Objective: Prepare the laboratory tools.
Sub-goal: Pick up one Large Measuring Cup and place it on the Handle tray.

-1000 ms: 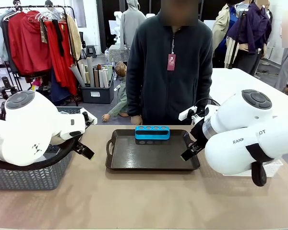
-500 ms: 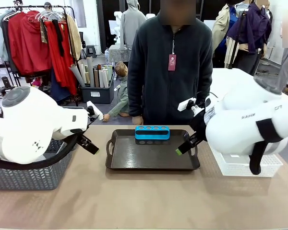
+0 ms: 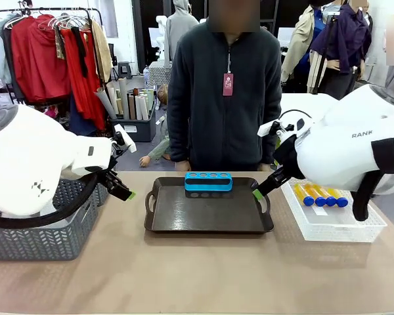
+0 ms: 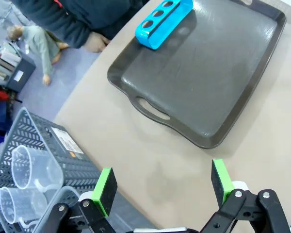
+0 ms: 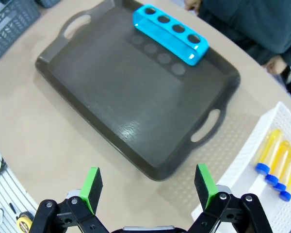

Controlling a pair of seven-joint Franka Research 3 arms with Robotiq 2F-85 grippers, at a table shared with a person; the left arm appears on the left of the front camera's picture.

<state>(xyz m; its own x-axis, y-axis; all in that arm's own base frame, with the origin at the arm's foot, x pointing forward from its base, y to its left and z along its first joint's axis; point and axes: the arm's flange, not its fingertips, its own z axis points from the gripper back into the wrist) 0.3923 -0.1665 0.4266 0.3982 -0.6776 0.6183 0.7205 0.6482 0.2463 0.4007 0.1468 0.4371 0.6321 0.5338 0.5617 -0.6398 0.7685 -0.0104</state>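
Hovering over the table [image 3: 197, 275], left gripper [image 4: 160, 187] and right gripper [image 5: 148, 187] stand wide open, empty. Four blue-capped tubes [image 3: 315, 194] lie in the white basket [image 3: 341, 231]; two clear beakers sit in the grey basket [image 4: 29, 128].

Bright, even light from above; soft shadow beneath the tray [image 3: 209, 213] on the counter [image 3: 184, 275]; dull sheen on its floor; wrist views bow at edges; focus sharp.
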